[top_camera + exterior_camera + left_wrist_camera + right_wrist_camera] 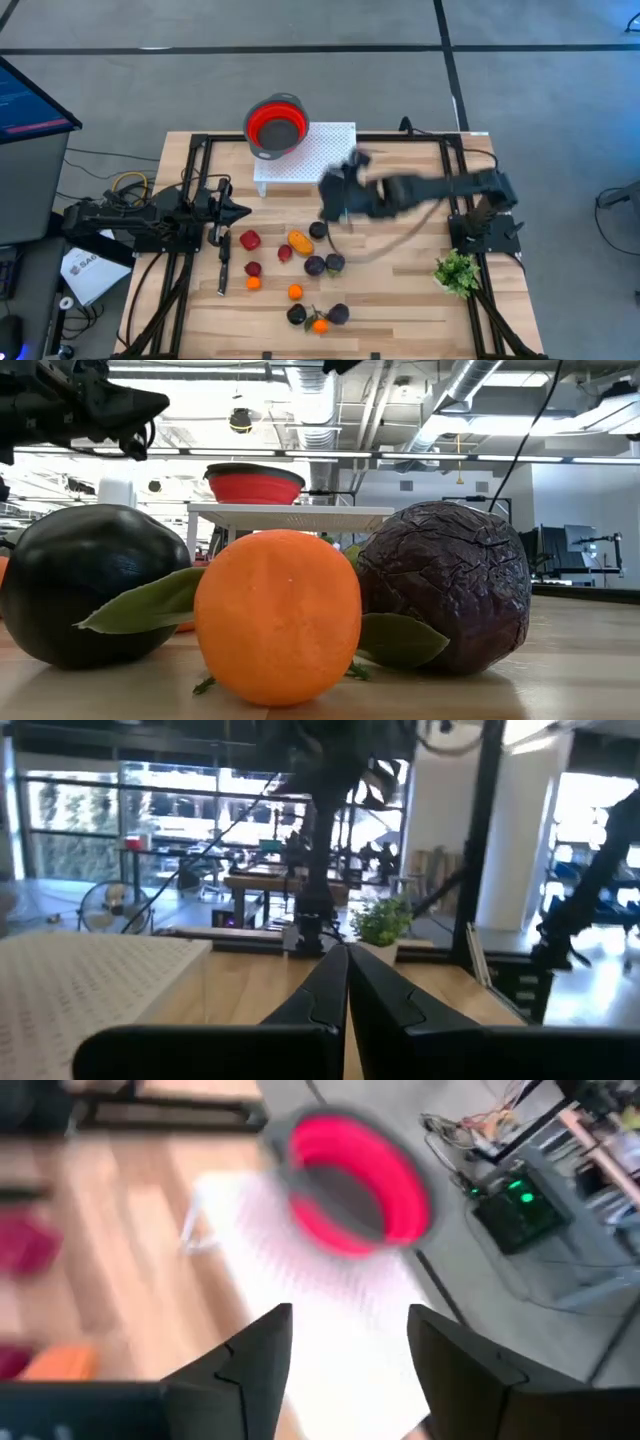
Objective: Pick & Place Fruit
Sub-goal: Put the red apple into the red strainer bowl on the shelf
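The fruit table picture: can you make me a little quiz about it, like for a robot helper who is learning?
1. True or false: the red bowl stands on the white perforated platform.
2. Which gripper has its fingers apart? A) left gripper B) right gripper
3. Fill in: the green leafy sprig lies near the table's ____ edge, seen from above.

Key: 1 true; 2 B; 3 right.
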You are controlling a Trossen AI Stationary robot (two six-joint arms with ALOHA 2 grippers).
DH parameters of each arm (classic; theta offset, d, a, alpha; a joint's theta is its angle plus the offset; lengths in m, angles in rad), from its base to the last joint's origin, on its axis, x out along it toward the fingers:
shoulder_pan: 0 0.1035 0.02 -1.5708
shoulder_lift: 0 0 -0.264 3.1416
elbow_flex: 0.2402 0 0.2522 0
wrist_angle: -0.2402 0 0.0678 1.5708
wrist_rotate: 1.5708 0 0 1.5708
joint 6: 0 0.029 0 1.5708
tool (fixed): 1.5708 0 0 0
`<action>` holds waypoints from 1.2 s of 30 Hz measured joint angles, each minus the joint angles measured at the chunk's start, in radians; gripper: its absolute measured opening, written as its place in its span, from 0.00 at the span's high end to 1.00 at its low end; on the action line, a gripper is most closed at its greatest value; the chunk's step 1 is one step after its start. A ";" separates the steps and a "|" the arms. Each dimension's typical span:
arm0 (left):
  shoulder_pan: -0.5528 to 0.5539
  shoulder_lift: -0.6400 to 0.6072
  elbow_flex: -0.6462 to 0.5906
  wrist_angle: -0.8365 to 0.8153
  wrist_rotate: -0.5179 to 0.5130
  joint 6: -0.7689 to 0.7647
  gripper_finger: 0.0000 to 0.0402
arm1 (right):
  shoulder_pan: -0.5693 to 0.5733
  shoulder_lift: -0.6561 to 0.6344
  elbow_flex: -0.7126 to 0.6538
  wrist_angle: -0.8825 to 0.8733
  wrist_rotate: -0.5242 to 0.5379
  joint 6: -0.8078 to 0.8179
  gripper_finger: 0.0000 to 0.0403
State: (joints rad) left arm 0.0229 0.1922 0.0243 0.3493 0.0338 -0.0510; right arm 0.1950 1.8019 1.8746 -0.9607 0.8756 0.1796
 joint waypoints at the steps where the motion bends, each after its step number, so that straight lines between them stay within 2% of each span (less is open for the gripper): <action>1: -0.017 0.016 0.014 -0.002 0.000 0.023 0.98 | 0.047 -0.011 -0.071 0.024 0.050 0.052 0.54; 4: -0.077 0.094 0.080 -0.047 -0.014 0.083 0.98 | 0.178 -0.032 -0.286 0.123 0.181 0.223 0.56; 6: -0.125 0.175 0.132 -0.094 -0.049 0.118 0.98 | 0.252 -0.032 -0.411 0.199 0.223 0.336 0.57; 11: -0.271 0.435 0.274 -0.247 -0.202 0.122 0.93 | 0.372 -0.011 -0.619 0.473 0.229 0.495 0.60; 14: -0.368 0.591 0.392 -0.440 -0.311 0.086 0.88 | 0.383 0.004 -0.710 0.702 0.229 0.556 0.61; 16: -0.424 0.687 0.484 -0.579 -0.362 0.030 0.83 | 0.381 0.006 -0.753 0.794 0.215 0.563 0.62; 22: -0.539 0.885 0.712 -1.048 -0.362 -0.204 0.70 | 0.333 0.007 -0.790 0.935 0.169 0.449 0.64; 26: -0.566 0.941 0.745 -1.250 -0.328 -0.301 0.57 | 0.298 0.004 -0.788 1.046 0.134 0.304 0.62; 29: -0.560 0.951 0.734 -1.296 -0.319 -0.338 0.46 | 0.266 0.004 -0.788 1.143 0.029 0.203 0.56; 33: -0.536 0.950 0.706 -1.287 -0.379 -0.343 0.30 | 0.225 0.005 -0.788 1.265 -0.118 0.083 0.45; 36: -0.516 0.950 0.681 -1.271 -0.398 -0.351 0.22 | 0.196 0.005 -0.788 1.322 -0.199 0.030 0.38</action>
State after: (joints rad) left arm -0.4932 1.1425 0.7053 -0.9218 -0.3641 -0.4021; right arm 0.3906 1.8065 1.0870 0.3610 0.6765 0.2097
